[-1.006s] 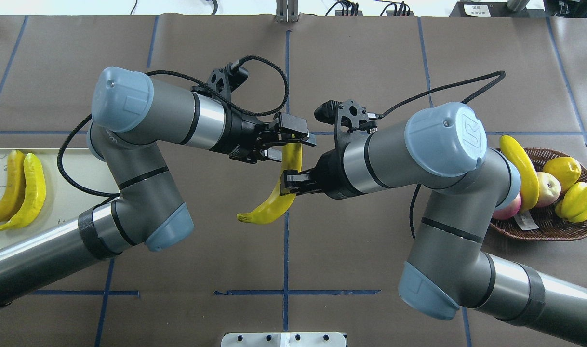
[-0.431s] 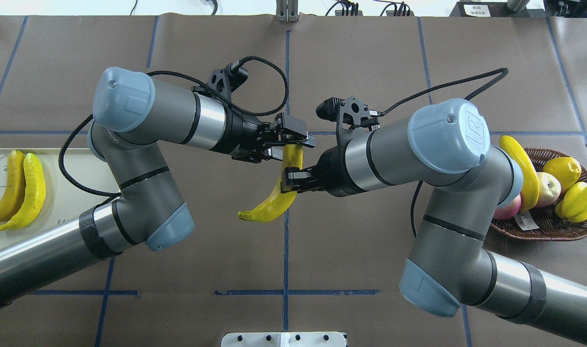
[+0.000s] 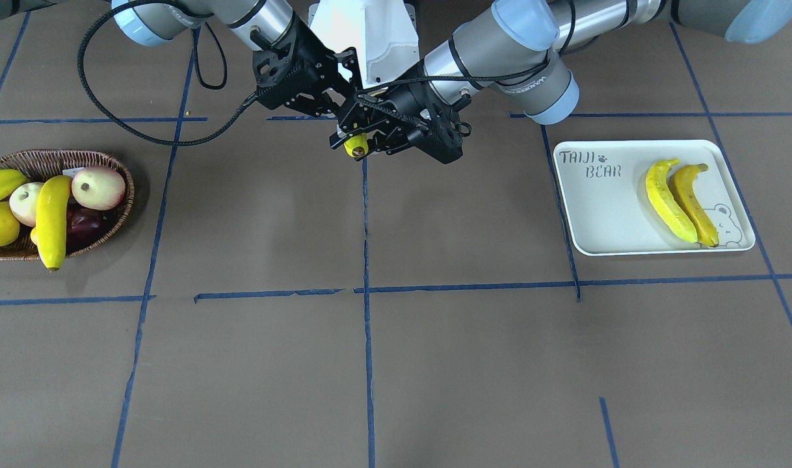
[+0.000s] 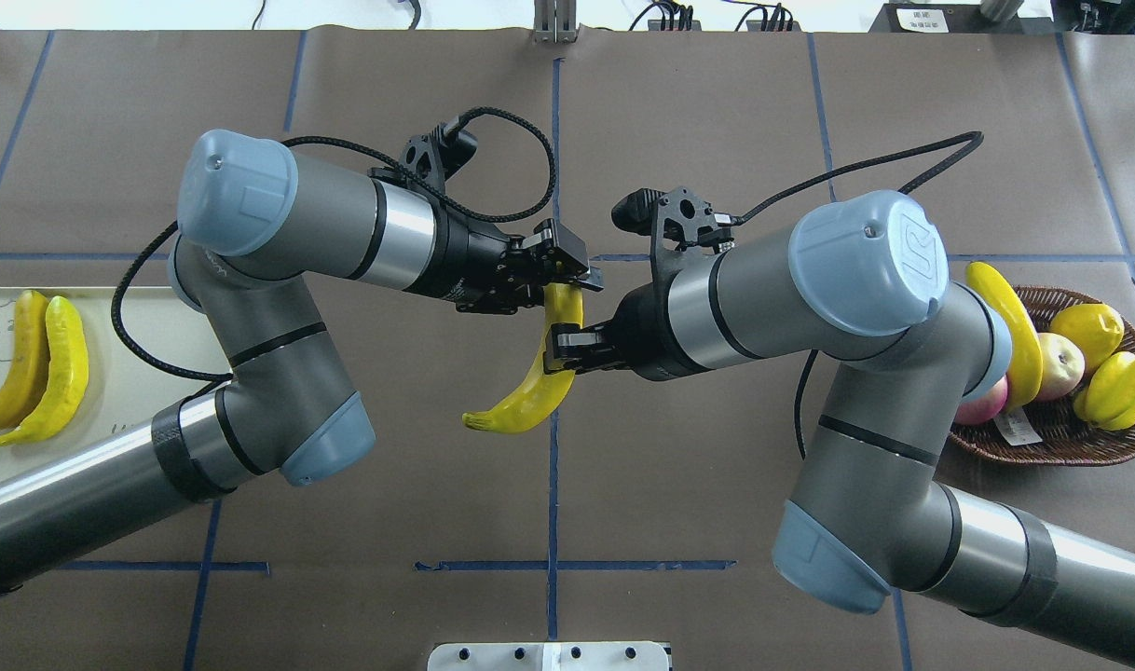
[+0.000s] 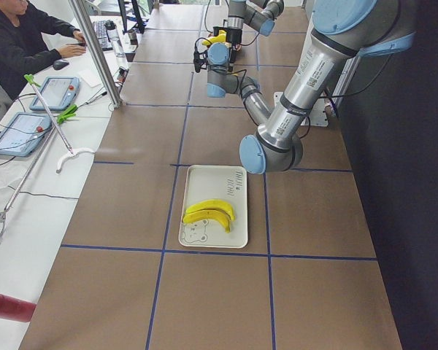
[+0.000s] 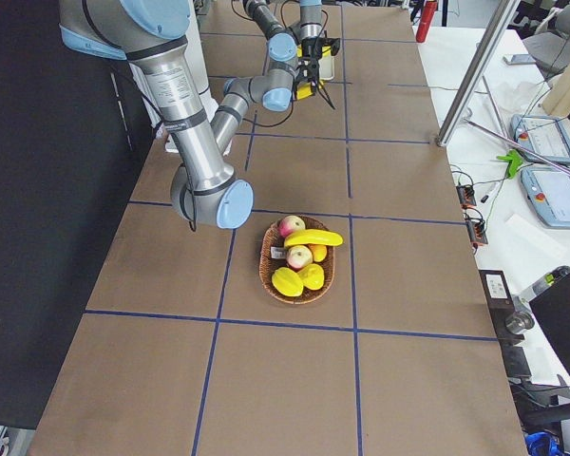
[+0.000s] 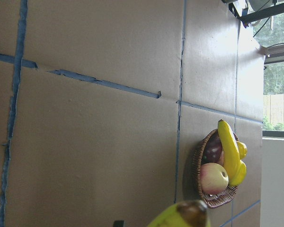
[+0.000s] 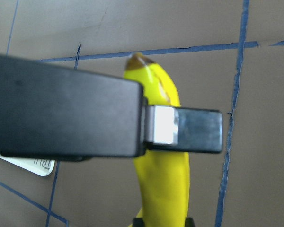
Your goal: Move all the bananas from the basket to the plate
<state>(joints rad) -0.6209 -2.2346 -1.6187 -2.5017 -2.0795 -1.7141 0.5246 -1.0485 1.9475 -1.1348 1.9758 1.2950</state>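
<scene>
Right hand [image 4: 559, 348] clamping banana [image 4: 530, 399] midway, left hand [image 4: 560, 282] closed on its end

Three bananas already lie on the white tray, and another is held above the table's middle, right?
No: only two bananas lie on the plate, as the front-facing view shows. Another banana is indeed held mid-table.

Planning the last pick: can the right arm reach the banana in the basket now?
Probably not yet: the right hand is shut on the held banana mid-table. The basket banana lies on top, uncovered, so the way looks free once it lets go.
</scene>
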